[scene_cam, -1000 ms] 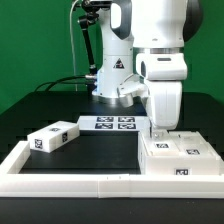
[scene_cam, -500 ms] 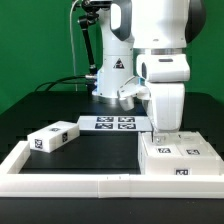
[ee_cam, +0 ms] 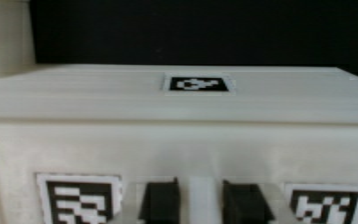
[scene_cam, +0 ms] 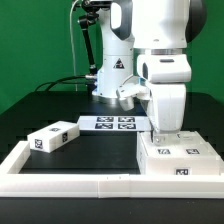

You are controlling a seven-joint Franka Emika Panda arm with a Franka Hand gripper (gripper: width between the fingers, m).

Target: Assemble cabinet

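- A black table stands before a green backdrop in the exterior view. It is edged at the front and on that view's left by a low white border frame.
- The cabinet body is set at the exterior view's right, against the frame. A smaller white block lies well apart toward the left, and the marker board is seen farther back between them.
- The gripper is held over the middle of the body's top.
- In the wrist view the tagged body fills the lower part of the picture. Two dark fingers are seen close together, with a narrow pale strip between them. Whether anything is gripped cannot be told.
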